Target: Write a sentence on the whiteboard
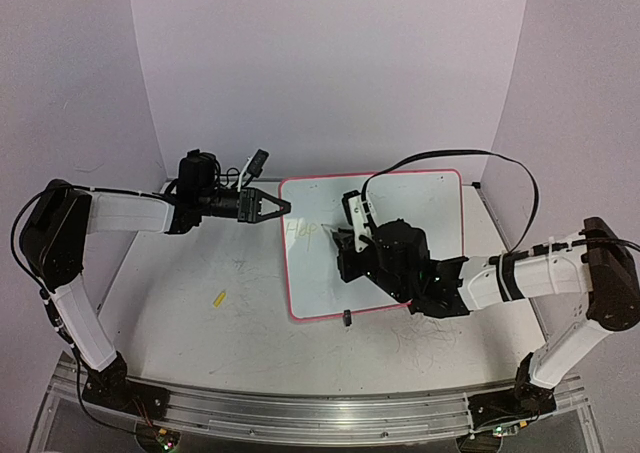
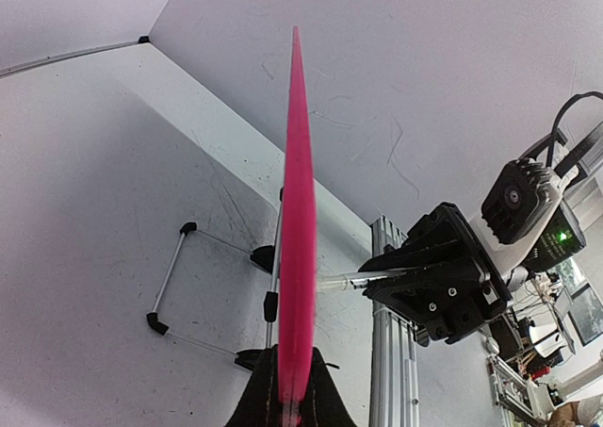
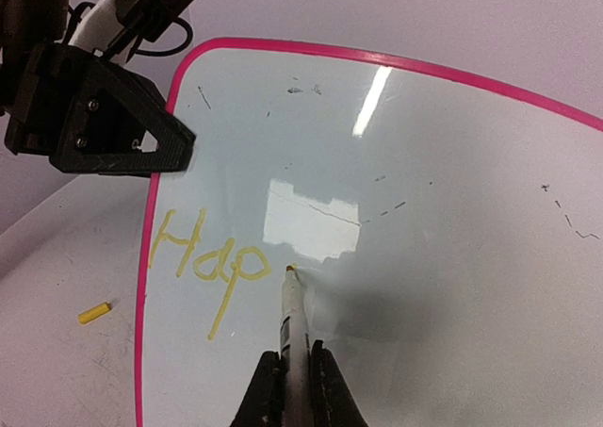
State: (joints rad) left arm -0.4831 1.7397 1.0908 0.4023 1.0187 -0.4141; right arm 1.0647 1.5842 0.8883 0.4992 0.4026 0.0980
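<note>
The whiteboard [image 1: 410,208], white with a pink rim, stands tilted at the table's middle. My left gripper [image 1: 283,206] is shut on its left edge; in the left wrist view the pink rim [image 2: 299,191] runs edge-on out of the gripper [image 2: 294,378]. My right gripper [image 1: 345,235] is shut on a white marker [image 3: 294,319], whose tip touches the board. The sentence [image 3: 207,257] reads "Hap" in yellow, just left of the tip. In the top view the sentence [image 1: 300,231] shows faintly.
A yellow marker cap [image 1: 218,298] lies on the table left of the board, also the yellow cap [image 3: 94,312] in the right wrist view. The board's wire stand [image 2: 170,276] and a black clip foot [image 1: 346,319] rest on the table. Walls close in behind.
</note>
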